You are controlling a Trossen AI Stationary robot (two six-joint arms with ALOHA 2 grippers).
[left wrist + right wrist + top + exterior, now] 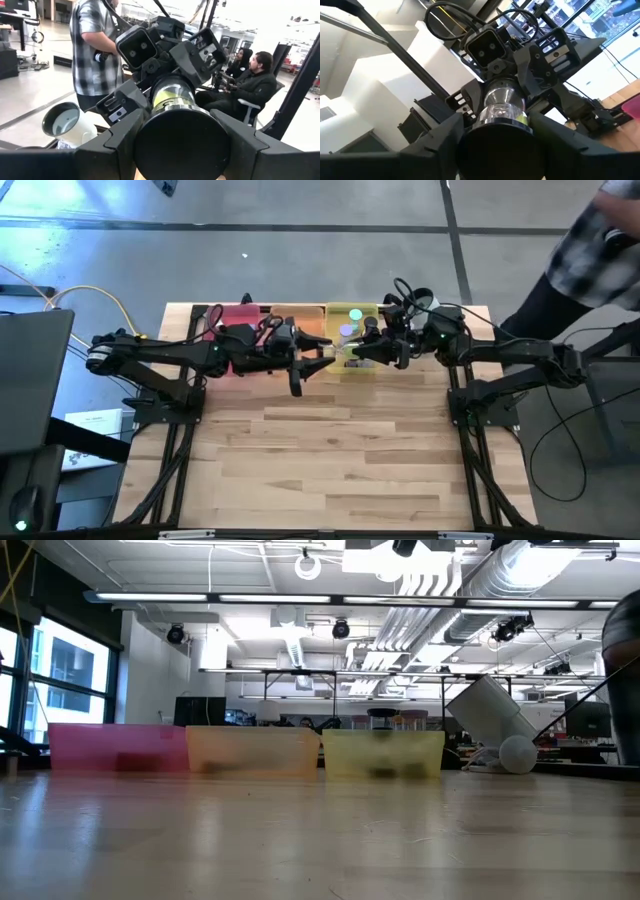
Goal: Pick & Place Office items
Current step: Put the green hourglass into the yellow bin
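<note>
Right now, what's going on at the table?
Both arms are stretched over the trays at the table's far edge, meeting nose to nose in what looks like a hand-off. The left gripper is shut on a clear cylinder with black ends. The right gripper faces it above the yellow tray, next to the orange tray. Whether it also grips the cylinder can't be told. A person in a plaid shirt stands past the table's far right corner.

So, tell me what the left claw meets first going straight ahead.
Probably the right claw, facing it head-on over the yellow tray; a clear cylinder with black ends sits between them.
</note>
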